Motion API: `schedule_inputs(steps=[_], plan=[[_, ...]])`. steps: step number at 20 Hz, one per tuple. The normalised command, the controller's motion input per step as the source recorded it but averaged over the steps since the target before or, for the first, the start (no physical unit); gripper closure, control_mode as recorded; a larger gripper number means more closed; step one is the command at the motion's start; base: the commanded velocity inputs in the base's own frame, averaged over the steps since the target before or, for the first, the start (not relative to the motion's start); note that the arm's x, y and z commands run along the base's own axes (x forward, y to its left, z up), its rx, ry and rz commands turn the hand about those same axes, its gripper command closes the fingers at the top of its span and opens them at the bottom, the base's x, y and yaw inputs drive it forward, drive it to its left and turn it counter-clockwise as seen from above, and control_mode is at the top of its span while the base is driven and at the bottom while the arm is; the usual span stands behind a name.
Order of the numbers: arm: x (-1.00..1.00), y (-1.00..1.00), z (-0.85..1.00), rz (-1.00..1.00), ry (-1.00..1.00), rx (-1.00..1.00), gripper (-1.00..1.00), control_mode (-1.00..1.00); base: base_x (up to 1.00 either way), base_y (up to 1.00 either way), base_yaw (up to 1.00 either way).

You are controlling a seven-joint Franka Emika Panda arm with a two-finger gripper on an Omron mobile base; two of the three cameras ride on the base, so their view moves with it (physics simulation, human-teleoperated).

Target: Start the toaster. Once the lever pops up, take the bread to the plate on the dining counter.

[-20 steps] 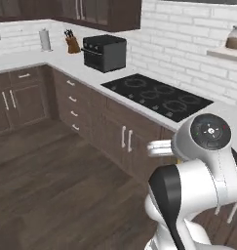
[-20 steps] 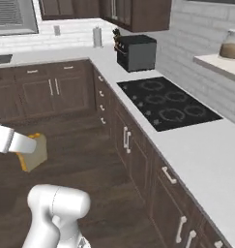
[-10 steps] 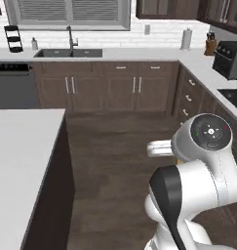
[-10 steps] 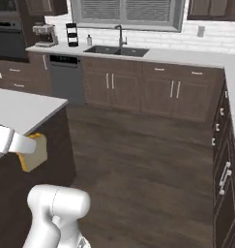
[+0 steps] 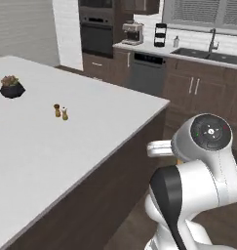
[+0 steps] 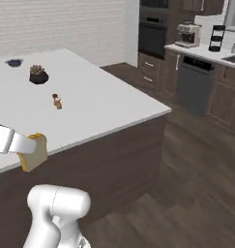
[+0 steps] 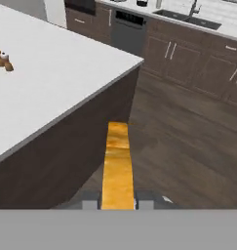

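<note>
On the dining surface [image 5: 90, 127], a dark bowl [image 6: 38, 77] holding a small plant sits toward the far side, with a shallower dark dish [image 6: 14, 62] beyond it. Two small shakers [image 5: 60, 112] stand together mid-surface. The claw [image 7: 118, 199] is clamped on the bread [image 7: 117, 166], held edge-on in the hand view with its long axis running straight out from the fingers, off the surface's near edge above the wood floor.

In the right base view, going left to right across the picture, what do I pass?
Hand holding the bread → potted plant → shakers → wall ovens → coffee machine → dishwasher.
</note>
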Motion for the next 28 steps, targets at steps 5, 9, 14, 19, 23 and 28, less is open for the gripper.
schedule_inputs(steps=[5, 9, 14, 19, 23, 28], plan=[[0.00, 0.00, 0.00, 0.00, 0.00, 0.00, 1.00, 1.00, 0.00, 0.00, 1.00], [0.00, 0.00, 0.00, 0.00, 0.00, 0.00, 1.00, 1.00, 0.00, 0.52, 0.78], [0.00, 0.00, 0.00, 0.00, 0.00, 0.00, 1.00, 1.00, 0.14, 1.00, 0.13], [0.00, 0.00, 0.00, 0.00, 0.00, 0.00, 1.00, 1.00, 0.27, 1.00, 0.00], [0.00, 0.00, 0.00, 0.00, 0.00, 0.00, 1.00, 1.00, 0.50, 1.00, 0.00], [0.00, 0.00, 0.00, 0.00, 0.00, 0.00, 1.00, 1.00, 0.75, 1.00, -0.07]])
